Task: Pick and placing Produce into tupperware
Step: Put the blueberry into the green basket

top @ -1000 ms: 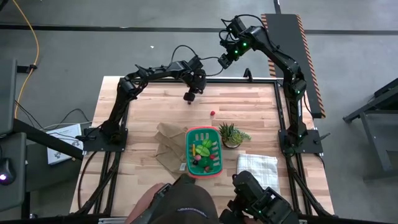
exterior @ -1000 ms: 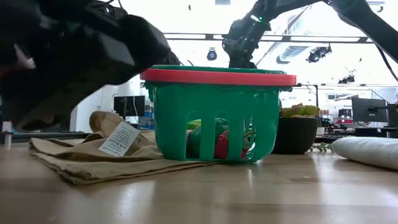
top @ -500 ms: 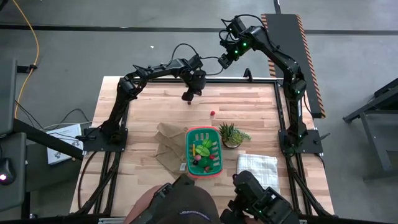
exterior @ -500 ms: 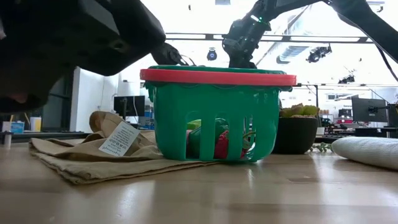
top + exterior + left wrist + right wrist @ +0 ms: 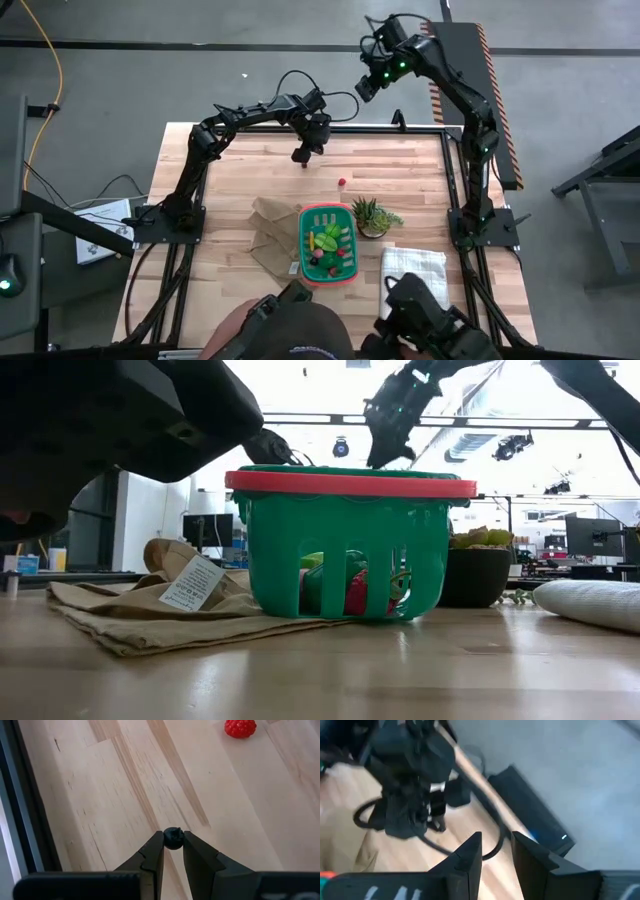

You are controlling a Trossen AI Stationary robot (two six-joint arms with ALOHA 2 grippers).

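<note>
teal basket (image 5: 326, 245) with the orange rim sits mid-bench, green and red produce (image 5: 327, 240) already inside. your left tool (image 5: 173, 851) hangs over the bench's far side, pinched on a dark berry (image 5: 173, 838); a red berry (image 5: 240, 727) lies near it. your right tool (image 5: 496, 854) is raised beyond the far edge, fingers slightly apart, empty.

A robotics lab, by the look of it: 2 dark arms bolted to a black frame (image 5: 448, 160) around a wood table (image 5: 240, 185), bare grey concrete floor all round it, a yellow cable (image 5: 52, 70) trailing left of the table, monitors (image 5: 596, 536) and ceiling track lights (image 5: 512, 446) beyond it.
</note>
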